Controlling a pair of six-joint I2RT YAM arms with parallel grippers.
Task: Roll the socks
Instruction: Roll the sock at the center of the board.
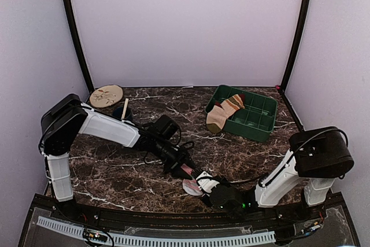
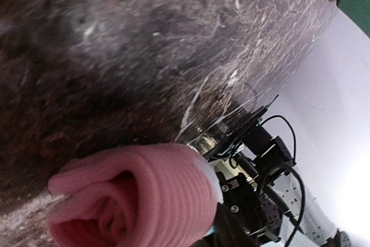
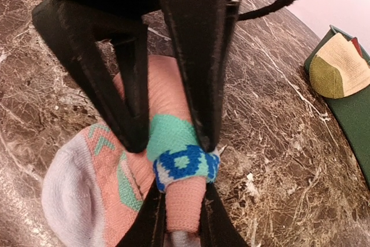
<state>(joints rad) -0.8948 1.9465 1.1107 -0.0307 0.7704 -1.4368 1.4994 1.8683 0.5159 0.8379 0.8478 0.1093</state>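
The pink sock point(image 1: 189, 186) lies near the front middle of the table, between both grippers. In the right wrist view it shows a mint and blue band point(image 3: 182, 154) and a pale toe point(image 3: 60, 195) flat on the marble. My left gripper point(image 3: 171, 143) reaches in from above, its fingers pressed on either side of the band. From below, my right gripper point(image 3: 182, 224) is shut on the narrow pink part. The left wrist view shows a rolled pink cuff point(image 2: 144, 195). The tan striped sock point(image 1: 224, 113) hangs over the rim of the green tray point(image 1: 257, 121).
A round wooden disc point(image 1: 106, 95) and a dark cup with a stick point(image 1: 125, 111) stand at the back left. The tray and the tan sock point(image 3: 341, 65) lie to the right of the grippers. Pale walls close in three sides.
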